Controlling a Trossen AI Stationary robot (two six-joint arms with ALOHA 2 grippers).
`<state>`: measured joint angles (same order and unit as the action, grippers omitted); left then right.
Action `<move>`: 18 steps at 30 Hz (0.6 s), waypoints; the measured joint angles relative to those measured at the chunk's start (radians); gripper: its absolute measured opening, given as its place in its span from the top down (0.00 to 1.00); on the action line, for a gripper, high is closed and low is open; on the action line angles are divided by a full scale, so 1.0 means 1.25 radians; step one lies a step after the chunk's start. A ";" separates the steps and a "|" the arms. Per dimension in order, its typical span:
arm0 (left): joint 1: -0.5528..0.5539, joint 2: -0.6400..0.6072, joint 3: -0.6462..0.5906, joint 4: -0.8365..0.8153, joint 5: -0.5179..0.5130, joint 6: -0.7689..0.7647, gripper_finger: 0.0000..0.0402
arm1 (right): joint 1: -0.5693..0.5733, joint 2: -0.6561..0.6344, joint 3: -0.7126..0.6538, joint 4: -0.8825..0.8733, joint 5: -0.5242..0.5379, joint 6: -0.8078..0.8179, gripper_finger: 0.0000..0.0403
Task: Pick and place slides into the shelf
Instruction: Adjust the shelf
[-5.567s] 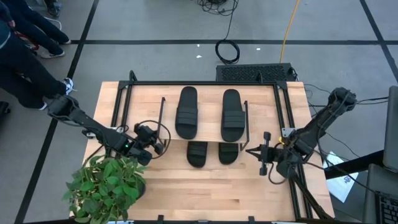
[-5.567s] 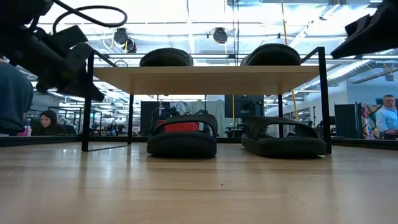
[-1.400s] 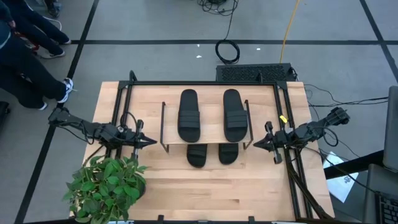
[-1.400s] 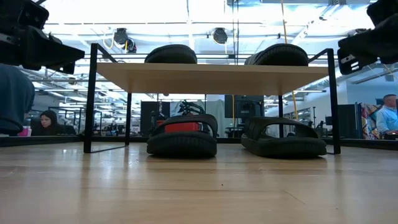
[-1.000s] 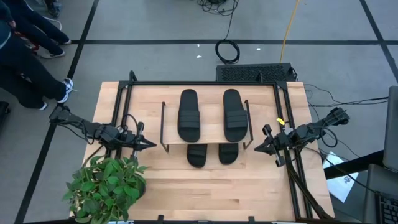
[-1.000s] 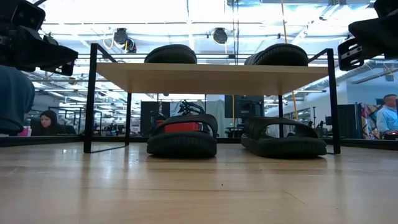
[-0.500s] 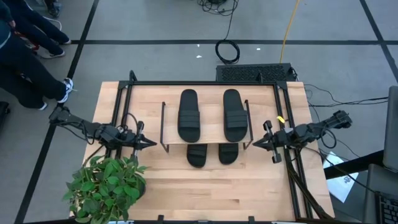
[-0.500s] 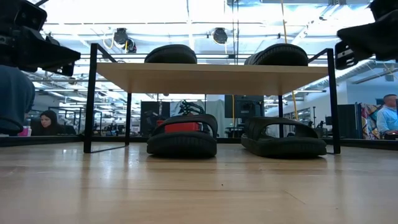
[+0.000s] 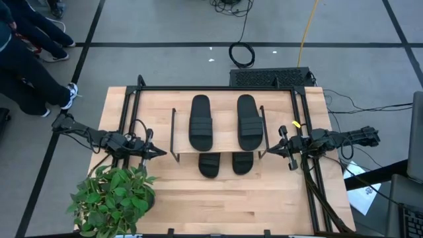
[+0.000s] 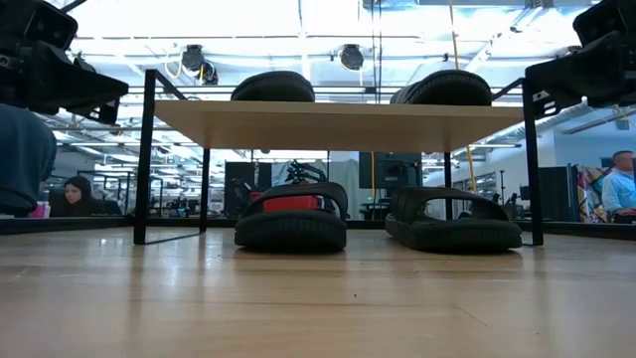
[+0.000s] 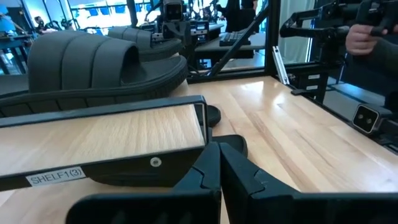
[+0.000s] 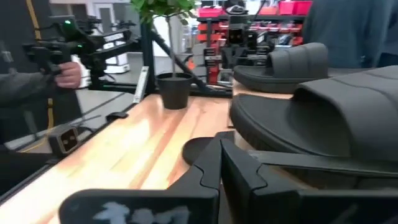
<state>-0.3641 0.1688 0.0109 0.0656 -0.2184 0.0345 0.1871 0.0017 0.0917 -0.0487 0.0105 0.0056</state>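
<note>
A potted plant (image 9: 112, 198) stood just beside the left gripper (image 9: 157, 153); the shelf (image 9: 219, 153) with four slides (image 9: 200, 121) lay between it and the right gripper (image 9: 269, 151). Both were closed, empty.

The slides (image 9: 199, 121) are seen as matt black, rubbery-looking, with ribbed straps. The shelf (image 10: 328, 124) is topped by a light wood board with visible grain, carried on thin black metal legs. The table (image 9: 218, 205) is made of pale wood planks with a faint sheen. The left gripper (image 11: 217, 177) and right gripper (image 12: 219, 174) are formed of dark matt plastic.
</note>
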 joint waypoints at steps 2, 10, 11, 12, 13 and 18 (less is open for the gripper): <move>0.000 0.000 0.000 -0.009 0.001 -0.003 1.00 | -0.008 0.000 0.000 0.000 -0.026 0.005 1.00; -0.012 0.001 0.001 -0.021 0.029 -0.035 1.00 | -0.009 0.000 0.001 -0.028 -0.052 0.004 1.00; -0.015 0.001 0.001 -0.022 0.033 -0.039 1.00 | -0.009 0.000 0.001 -0.034 -0.053 0.004 1.00; -0.019 0.001 0.001 -0.022 0.038 -0.047 1.00 | -0.009 0.000 0.001 -0.039 -0.054 0.007 1.00; -0.023 0.001 0.001 -0.023 0.043 -0.055 1.00 | -0.009 0.000 0.001 -0.041 -0.054 0.009 1.00; -0.044 0.007 0.001 -0.024 0.046 -0.090 1.00 | -0.009 0.000 0.001 -0.045 -0.056 0.026 1.00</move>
<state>-0.4190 0.1781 0.0120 0.0357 -0.1604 -0.0780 0.1762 0.0023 0.0929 -0.1048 -0.0594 0.0379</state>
